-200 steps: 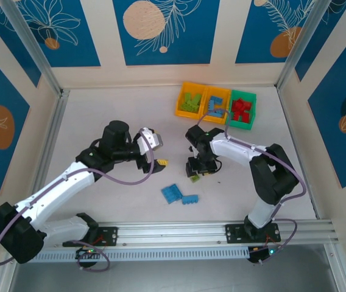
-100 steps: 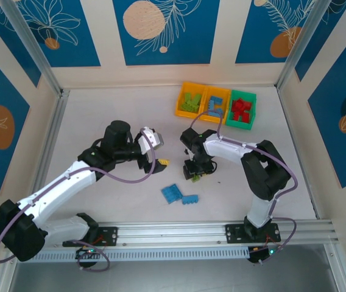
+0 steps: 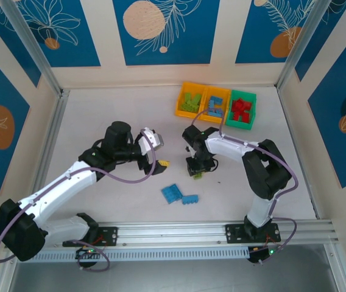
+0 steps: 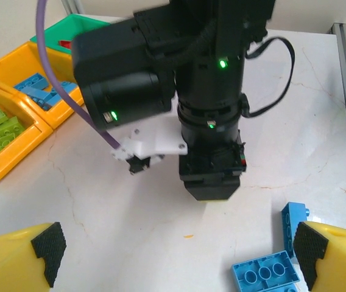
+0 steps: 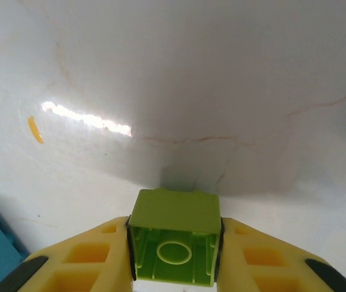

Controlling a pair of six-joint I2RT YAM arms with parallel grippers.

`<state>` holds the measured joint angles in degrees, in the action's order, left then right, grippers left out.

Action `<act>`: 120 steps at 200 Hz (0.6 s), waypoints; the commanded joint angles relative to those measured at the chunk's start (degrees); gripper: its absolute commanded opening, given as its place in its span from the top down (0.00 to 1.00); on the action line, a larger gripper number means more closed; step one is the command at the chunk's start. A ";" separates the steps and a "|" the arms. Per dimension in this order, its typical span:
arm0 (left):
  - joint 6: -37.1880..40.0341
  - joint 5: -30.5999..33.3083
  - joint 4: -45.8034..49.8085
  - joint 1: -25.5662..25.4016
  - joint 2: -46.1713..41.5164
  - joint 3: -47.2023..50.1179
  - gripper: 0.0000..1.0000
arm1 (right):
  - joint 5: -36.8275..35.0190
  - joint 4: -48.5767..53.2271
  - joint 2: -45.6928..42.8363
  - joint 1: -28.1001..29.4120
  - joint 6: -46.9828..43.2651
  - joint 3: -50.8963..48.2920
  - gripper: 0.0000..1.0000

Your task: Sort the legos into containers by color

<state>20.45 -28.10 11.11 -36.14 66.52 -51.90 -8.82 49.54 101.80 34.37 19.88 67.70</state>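
White table (image 3: 100, 115), blue-patterned walls: right gripper (image 5: 173, 255) clamped on a lime green lego (image 5: 174, 213), mid-table.
Left gripper (image 4: 179, 250) gaped wide near three light blue legos (image 3: 179, 196); the containers (image 3: 215, 107) sat at the far side.

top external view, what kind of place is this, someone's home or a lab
Most likely a robotics lab test cell, not a home: the left arm and right arm are bolted to an aluminium rail, printed blue panels wall it in, and the containers sit staged for sorting.
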 commanded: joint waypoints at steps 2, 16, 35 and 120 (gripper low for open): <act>0.14 -2.01 -0.95 -0.16 1.17 -2.03 0.02 | 0.50 1.18 -5.16 -3.85 0.94 6.41 0.69; -0.26 -2.19 -1.30 -0.16 1.59 -2.58 0.02 | 1.00 0.43 -5.43 -6.76 1.79 10.55 0.69; -1.63 -2.50 -2.65 -0.11 2.17 -3.22 0.01 | 0.90 -1.34 -2.32 -10.77 2.42 18.16 0.69; -9.12 -1.59 0.32 -0.64 5.92 -8.35 0.00 | 0.10 9.42 39.31 -18.14 4.83 81.29 0.68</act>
<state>14.61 -28.95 10.33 -36.18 72.14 -58.76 -9.08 51.00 131.44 16.58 23.62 133.86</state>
